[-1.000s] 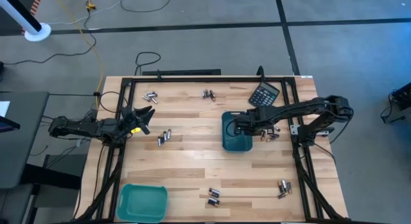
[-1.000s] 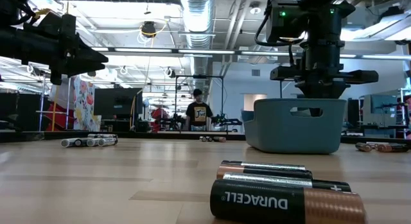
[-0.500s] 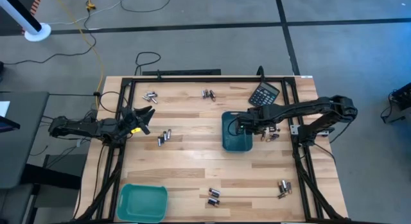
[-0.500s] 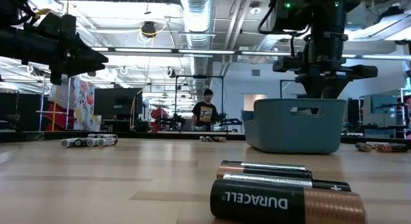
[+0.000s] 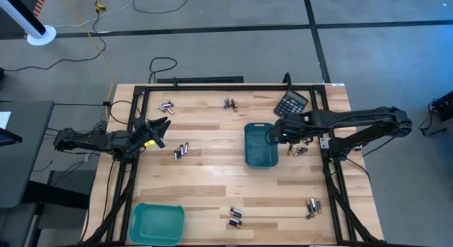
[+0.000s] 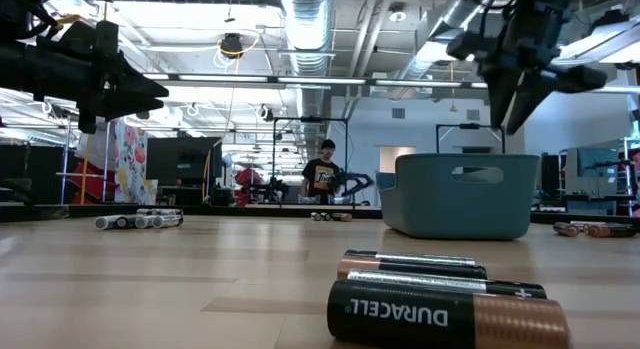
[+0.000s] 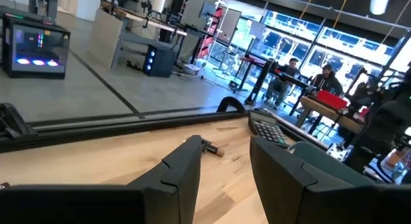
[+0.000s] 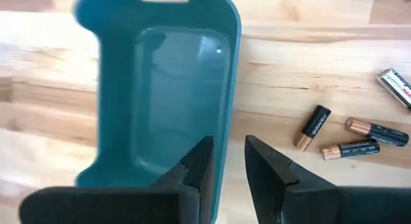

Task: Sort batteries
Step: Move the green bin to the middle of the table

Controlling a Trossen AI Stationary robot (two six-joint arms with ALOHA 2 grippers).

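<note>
Batteries lie on the wooden table in small groups: far left (image 5: 166,105), far middle (image 5: 229,103), left of centre (image 5: 182,152), near middle (image 5: 236,217), near right (image 5: 311,207), and right of the dark teal tray (image 5: 297,148), also seen as batteries (image 8: 350,149). My right gripper (image 5: 273,136) hangs open above the right rim of the dark teal tray (image 5: 259,153), fingers pointing down, clear of it in the low view (image 6: 515,94). My left gripper (image 5: 158,126) waits open above the table's left edge.
A black calculator (image 5: 291,103) lies at the far right corner. A lighter teal tray (image 5: 157,222) sits at the near left corner. A black frame runs around the table. Bare wood lies between the tray and the near batteries (image 6: 440,304).
My right gripper has risen out of the dark teal tray and moved toward the table's right edge, from over the tray's inside to over its right rim, tipping a little as it rose. The tray and the batteries have stayed in place.
</note>
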